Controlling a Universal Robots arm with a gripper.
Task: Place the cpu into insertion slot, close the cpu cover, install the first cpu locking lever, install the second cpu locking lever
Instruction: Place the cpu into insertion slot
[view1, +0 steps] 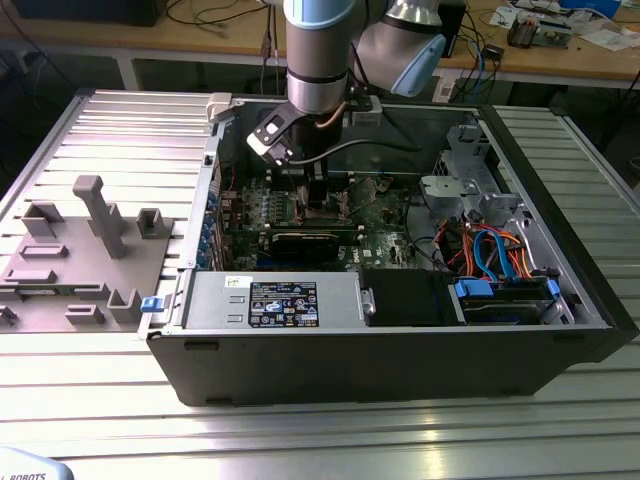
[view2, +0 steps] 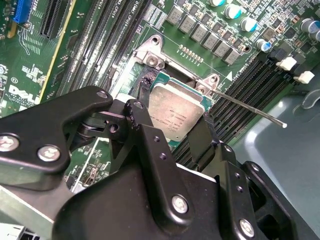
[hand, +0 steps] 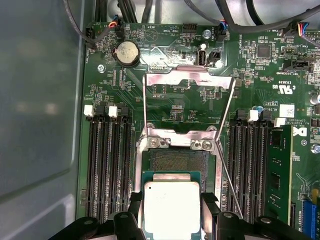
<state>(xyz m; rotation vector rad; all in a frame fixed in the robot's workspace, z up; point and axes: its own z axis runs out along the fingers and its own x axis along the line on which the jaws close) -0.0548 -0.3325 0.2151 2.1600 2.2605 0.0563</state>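
In both wrist views my gripper (view2: 175, 107) (hand: 172, 212) is shut on the cpu (view2: 176, 114) (hand: 171, 205), a pale silver square chip clamped on two opposite edges by the black fingers (view2: 144, 95). The chip hangs level just above the open insertion slot (hand: 179, 162) and covers only part of it, leaving bare contacts showing. The cpu cover (hand: 189, 77), a silvery open frame, stands flipped up at its hinge. One thin locking lever (view2: 250, 107) (hand: 231, 185) sticks up free beside the slot. In the exterior view the gripper (view1: 318, 195) reaches down into the case over the motherboard.
Black memory slots (hand: 107, 165) (hand: 250, 160) flank the socket closely. A coin battery (hand: 128, 52) and cables lie past the raised cover. A power supply (view1: 275, 300), a drive cage (view1: 465, 175) and coloured cables (view1: 495, 250) sit inside the case. A grey fixture tray (view1: 90, 250) lies at the exterior view's left.
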